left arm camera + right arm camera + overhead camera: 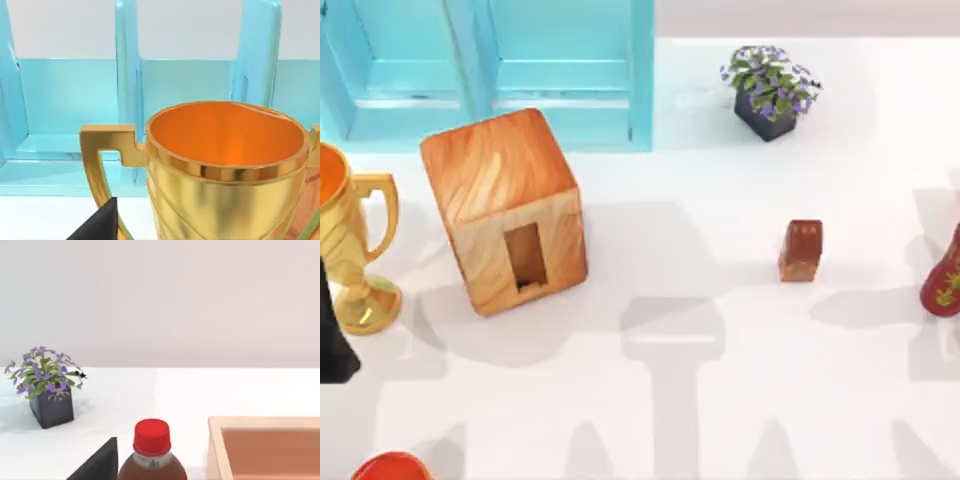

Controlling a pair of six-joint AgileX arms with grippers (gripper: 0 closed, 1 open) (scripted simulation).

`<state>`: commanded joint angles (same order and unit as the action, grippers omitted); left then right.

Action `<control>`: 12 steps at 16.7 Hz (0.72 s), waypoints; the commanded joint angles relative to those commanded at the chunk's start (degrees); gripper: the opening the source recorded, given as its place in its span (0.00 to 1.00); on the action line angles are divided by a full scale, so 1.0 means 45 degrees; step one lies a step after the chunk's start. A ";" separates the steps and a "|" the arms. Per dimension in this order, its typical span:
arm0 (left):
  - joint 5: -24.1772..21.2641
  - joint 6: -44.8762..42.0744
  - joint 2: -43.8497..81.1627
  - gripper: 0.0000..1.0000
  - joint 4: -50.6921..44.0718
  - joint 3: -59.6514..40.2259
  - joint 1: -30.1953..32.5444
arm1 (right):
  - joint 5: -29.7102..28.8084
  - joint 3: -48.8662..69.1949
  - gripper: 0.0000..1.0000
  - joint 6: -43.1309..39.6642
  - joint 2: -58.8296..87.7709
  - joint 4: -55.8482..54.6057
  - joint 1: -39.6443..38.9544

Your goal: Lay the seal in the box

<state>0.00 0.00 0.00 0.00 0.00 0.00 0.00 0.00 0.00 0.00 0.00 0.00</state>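
— Jaws first: are they released or clenched?

— I cannot tell for either one. A dark wedge of the left gripper (100, 225) juts into its own wrist view, and a like wedge of the right gripper (97, 462) into the other, and neither gives the state away. Nothing is held that I can see.

— Where do the arms sit?

— At the table's left edge the left arm (332, 340) is a dark shape, just beside a gold trophy (345, 240). Its wrist camera looks straight over the trophy's orange-lined cup. The right gripper is behind a red-capped bottle (152, 450) and a shallow wooden tray (265, 447), facing the potted plant (770, 88).

— And the seal?

— The seal (801, 250) stands upright on the bare table, right of centre and about midway between the far and near edges. Its dark red-brown top sits above the lighter base. Nothing touches it. The bottle sits at the right edge, near it.

— The box?

— The box (505, 205) is on the left half, well apart from the seal and just in front of the turquoise cabinet (520, 70) along the far edge. It is turned slightly askew, and its narrow upright hole (525, 255) faces the near edge.
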 joint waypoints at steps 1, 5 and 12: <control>0.0000 0.0000 0.0000 1.00 0.0000 0.0000 0.0000 | 0.0000 0.0000 1.00 0.0000 0.0000 0.0000 0.0000; 0.0000 0.0000 0.0000 1.00 0.0000 0.0000 0.0000 | 0.0057 0.0787 1.00 0.0209 0.0781 0.0545 -0.0264; 0.0000 0.0000 0.0000 1.00 0.0000 0.0000 0.0000 | 0.0087 0.6935 1.00 0.1616 0.7172 0.4812 -0.1638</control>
<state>0.00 0.00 0.00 0.00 0.00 0.00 0.39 31.21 7.27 32.28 21.65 -7.37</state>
